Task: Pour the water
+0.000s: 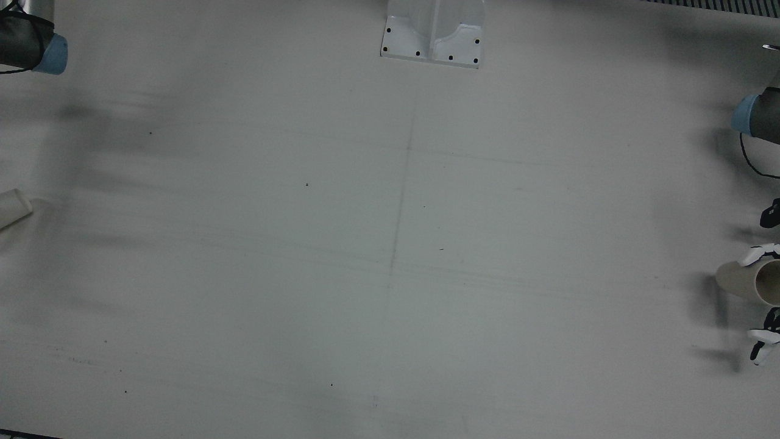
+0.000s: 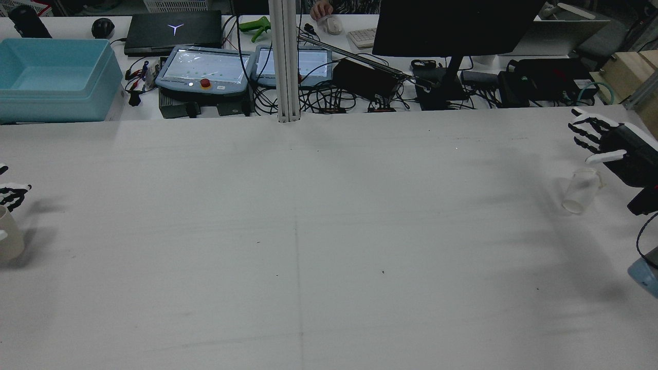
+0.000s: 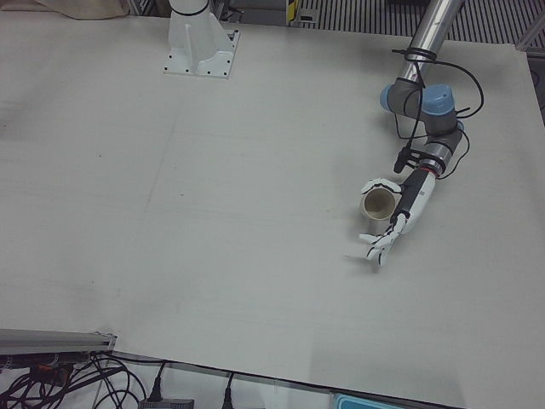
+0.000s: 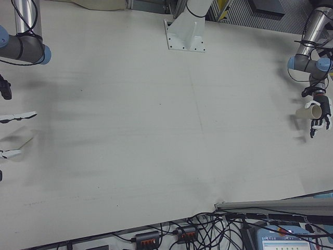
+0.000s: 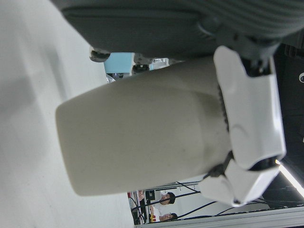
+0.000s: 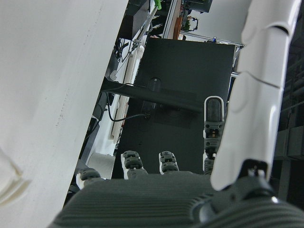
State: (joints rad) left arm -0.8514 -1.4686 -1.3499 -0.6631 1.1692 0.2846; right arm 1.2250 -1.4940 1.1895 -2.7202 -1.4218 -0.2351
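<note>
Gripping the beige opaque cup (image 3: 377,203), the left hand (image 3: 393,223) risks spilling; the spread, empty right hand (image 2: 611,149) could topple the clear plastic cup (image 2: 580,191).

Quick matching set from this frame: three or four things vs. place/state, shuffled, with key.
Things:
1. beige opaque cup
2. clear plastic cup
3. teal plastic bin
4. right robot hand

Places/states:
a. fingers spread, holding nothing
b. on the desk beyond the table, top left of the rear view
c. against the palm of the left robot hand
d. beside the right robot hand, not held

Pairs: 1-c, 2-d, 3-b, 4-a
</note>
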